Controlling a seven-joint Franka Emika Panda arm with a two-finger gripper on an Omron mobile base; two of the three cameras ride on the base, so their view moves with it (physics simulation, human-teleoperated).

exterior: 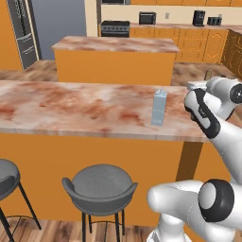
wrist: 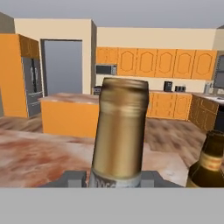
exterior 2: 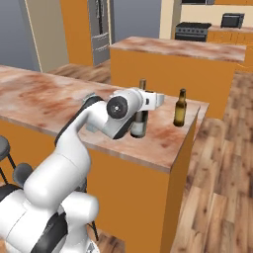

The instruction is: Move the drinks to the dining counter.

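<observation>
The dining counter (exterior: 71, 106) spans the left base view, and the pale blue-grey carton (exterior: 159, 108) stands upright on it near its right end. Close to the counter's end (exterior 2: 163, 143) in the right base view, the dark wine bottle (exterior 2: 139, 124) stands upright. My gripper (exterior 2: 144, 101) is shut on its neck, well below the top. Up close in the hand view, the bottle's gold-foiled neck (wrist: 119, 131) sits between my fingertips (wrist: 75, 177). The brown beer bottle (exterior 2: 180, 108) stands a short way right of the wine bottle, apart from it, and it also shows in the hand view (wrist: 209, 164).
Two grey bar stools (exterior: 100, 185) (exterior: 6, 174) stand in front of the counter. Behind it is a shorter island (exterior: 113, 59) with a like top. The counter's end edge (exterior 2: 190, 131) drops to the wooden floor just past the beer bottle.
</observation>
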